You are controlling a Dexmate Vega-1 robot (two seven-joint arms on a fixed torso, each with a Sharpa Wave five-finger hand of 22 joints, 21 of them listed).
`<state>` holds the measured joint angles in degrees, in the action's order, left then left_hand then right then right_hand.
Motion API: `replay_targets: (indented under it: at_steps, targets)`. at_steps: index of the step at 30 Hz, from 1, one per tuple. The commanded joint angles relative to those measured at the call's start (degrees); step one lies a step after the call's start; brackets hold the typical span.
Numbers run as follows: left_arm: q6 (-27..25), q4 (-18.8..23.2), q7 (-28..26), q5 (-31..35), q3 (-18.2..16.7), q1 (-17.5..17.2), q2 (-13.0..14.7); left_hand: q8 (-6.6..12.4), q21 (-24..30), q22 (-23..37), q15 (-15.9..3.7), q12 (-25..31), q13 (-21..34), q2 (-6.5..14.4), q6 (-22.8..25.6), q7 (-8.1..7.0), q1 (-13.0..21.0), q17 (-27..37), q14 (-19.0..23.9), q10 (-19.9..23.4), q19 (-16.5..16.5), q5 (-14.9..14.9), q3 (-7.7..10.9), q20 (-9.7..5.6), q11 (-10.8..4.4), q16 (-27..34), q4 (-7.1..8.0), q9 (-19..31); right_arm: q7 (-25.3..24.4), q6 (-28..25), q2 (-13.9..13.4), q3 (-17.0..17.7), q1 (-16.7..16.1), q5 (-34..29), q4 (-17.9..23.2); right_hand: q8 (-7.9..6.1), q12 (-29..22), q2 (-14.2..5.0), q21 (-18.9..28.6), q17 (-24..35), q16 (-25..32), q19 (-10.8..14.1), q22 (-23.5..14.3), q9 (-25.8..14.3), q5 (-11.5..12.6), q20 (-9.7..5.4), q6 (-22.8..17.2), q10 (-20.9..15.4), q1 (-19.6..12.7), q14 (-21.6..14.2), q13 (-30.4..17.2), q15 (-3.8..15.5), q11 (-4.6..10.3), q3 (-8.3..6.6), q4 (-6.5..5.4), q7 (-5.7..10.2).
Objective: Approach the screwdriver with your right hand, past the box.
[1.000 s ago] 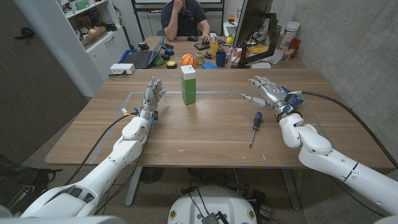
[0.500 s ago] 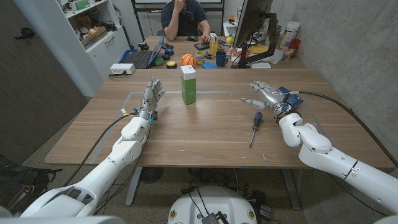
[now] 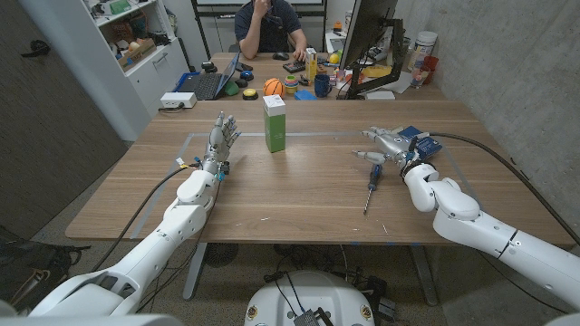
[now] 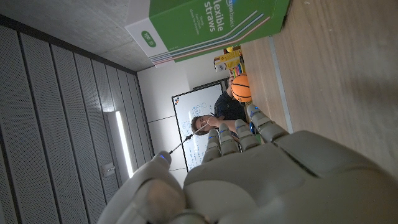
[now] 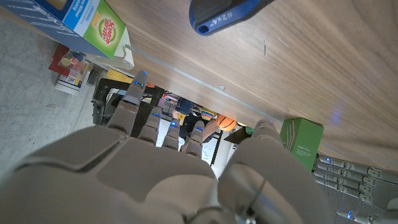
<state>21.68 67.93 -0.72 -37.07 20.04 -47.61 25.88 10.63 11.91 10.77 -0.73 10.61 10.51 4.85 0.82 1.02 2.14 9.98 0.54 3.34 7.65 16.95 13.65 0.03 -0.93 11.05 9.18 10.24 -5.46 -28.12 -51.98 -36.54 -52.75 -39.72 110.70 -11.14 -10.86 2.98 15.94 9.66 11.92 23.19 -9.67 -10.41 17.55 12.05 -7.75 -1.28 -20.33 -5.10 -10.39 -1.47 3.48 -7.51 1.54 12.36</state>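
- Right hand (image 3: 388,145), fingers spread, gripping nothing, hovers over blue-handled screwdriver (image 3: 371,184) w/ metal shaft, ready to grasp.
- Tall green-and-white box (image 3: 274,122) well apart.
- Left hand (image 3: 217,145) level, fingers apart, idle.

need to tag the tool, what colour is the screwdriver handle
Blue and black, clearest in the right wrist view: screwdriver handle.

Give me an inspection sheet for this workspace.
Surface: wooden table, a pale outline marked on it.
Job's things: screwdriver lying flat, blue handle toward the right hand; green box upright.
Clutter: blue-and-green carton beside the right hand.
Hands: left hand open, fingers forward; right hand open, just beyond the handle.
Cables: black cable behind the right arm.
Surroundings: seated person at a cluttered desk.
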Motion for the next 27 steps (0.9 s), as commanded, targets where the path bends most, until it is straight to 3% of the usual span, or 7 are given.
replay_targets:
  at_steps: [1, 5, 11, 27]
  targets:
    - [-0.11, 0.11, -0.09, 0.01, -0.01, -0.23, 0.05, 0.28, 0.08, 0.11, 0.05, 0.21, 0.32, 1.5, 0.24, -0.44, -0.47, 0.18, 0.52, 0.38, 0.6, 0.39, -0.1, 0.1, -0.19, 0.28, -0.1, 0.23, 5.73, -3.99, 0.23, -1.84, 1.78, -1.07, -0.12, -0.54, -0.51, -0.03, -0.57, 0.09, 0.49, 3.78, -0.03, 0.0, 0.76, 0.04, -2.35, -2.25, -1.77, -2.68, -0.03, 0.87, 0.73, 0.29, 0.94, 0.08]
    - [-0.1, -0.04, -0.08, 0.03, 0.02, -0.14, -0.01, 0.29, 0.08, 0.11, -0.01, 0.19, 0.32, 1.49, 0.24, -0.47, -0.48, 0.18, 0.48, 0.34, 0.59, 0.41, -0.13, 0.1, -0.29, 0.27, -0.1, 0.23, 4.38, -3.62, 0.29, -1.76, 1.65, -0.83, -0.39, -0.72, -0.64, -0.02, -1.06, 0.06, 0.51, 6.63, 0.02, 0.0, 0.98, 0.04, -4.65, -4.41, -2.86, -4.59, 0.0, 2.0, 0.96, 0.84, 1.39, 0.12]
    - [-0.14, -0.33, -0.09, 0.09, 0.05, 0.14, -0.09, 0.28, 0.05, 0.1, -0.01, 0.19, 0.32, 1.47, 0.22, -0.53, -0.49, 0.18, 0.46, 0.36, 0.57, 0.43, -0.18, 0.11, -0.2, 0.26, -0.1, 0.23, 3.49, -3.2, 0.39, -1.59, 1.51, 0.08, -0.7, -1.07, -0.9, -0.06, -2.05, 0.04, 0.49, 8.21, 0.05, -0.02, 1.23, 0.16, -7.58, -7.19, -3.83, -6.49, 0.03, 2.81, 1.89, 1.42, 1.74, 0.12]
    - [0.12, -1.8, 0.37, 0.16, 0.24, 1.15, -0.57, 0.28, 0.03, 0.09, -0.06, 0.19, 0.32, 1.42, 0.18, -0.57, -0.53, 0.18, 0.49, 0.36, 0.55, 0.48, -0.31, 0.19, -0.22, 0.27, -0.09, 0.23, 2.4, -2.36, 0.8, -2.02, 2.28, 1.25, -1.98, -1.35, -0.48, -0.05, -3.04, 0.07, 0.11, 8.91, 0.04, -0.08, 1.3, 0.1, -10.24, -7.72, -3.75, -7.0, -0.02, 3.19, 1.52, 2.2, 1.55, 0.11]
